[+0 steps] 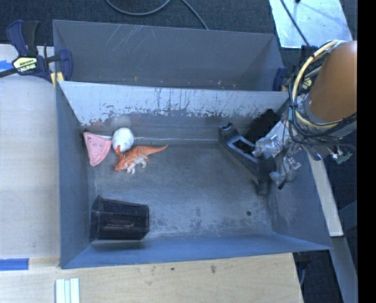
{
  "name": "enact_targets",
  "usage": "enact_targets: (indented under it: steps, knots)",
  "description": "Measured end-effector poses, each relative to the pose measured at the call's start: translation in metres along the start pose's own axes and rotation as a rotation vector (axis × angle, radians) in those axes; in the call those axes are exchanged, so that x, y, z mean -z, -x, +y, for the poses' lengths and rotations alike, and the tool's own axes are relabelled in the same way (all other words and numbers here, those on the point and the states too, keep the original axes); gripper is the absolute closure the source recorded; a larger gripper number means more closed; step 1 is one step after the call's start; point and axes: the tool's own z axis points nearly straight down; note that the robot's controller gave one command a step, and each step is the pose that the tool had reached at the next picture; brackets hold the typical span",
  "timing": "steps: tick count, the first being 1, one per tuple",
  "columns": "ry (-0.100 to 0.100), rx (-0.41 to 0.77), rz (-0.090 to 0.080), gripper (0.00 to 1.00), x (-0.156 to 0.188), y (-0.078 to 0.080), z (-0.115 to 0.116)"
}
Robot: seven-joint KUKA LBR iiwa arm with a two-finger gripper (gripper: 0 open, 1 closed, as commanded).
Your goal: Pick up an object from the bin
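My gripper [280,169] is low at the right side of the bin, close to the right wall. Right beside it on the left lies a dark, long tool-like thing [240,147], running from the back wall toward the bin's front right. Whether the gripper touches it cannot be told. Nothing can be made out in the gripper's grasp.
Far off at the back left lie a pink wedge-shaped piece [98,149], a white ball [122,137] and an orange toy dinosaur [137,157]. A black cup [119,219] lies on its side at the front left. The arm with its cables comes in over the right rim.
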Motion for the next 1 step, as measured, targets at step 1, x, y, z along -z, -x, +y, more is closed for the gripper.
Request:
enact_targets:
  steps: [1]
  knots:
    - [0.016, -0.005, 0.016, 1.0, 0.0166, -0.006, 0.001]
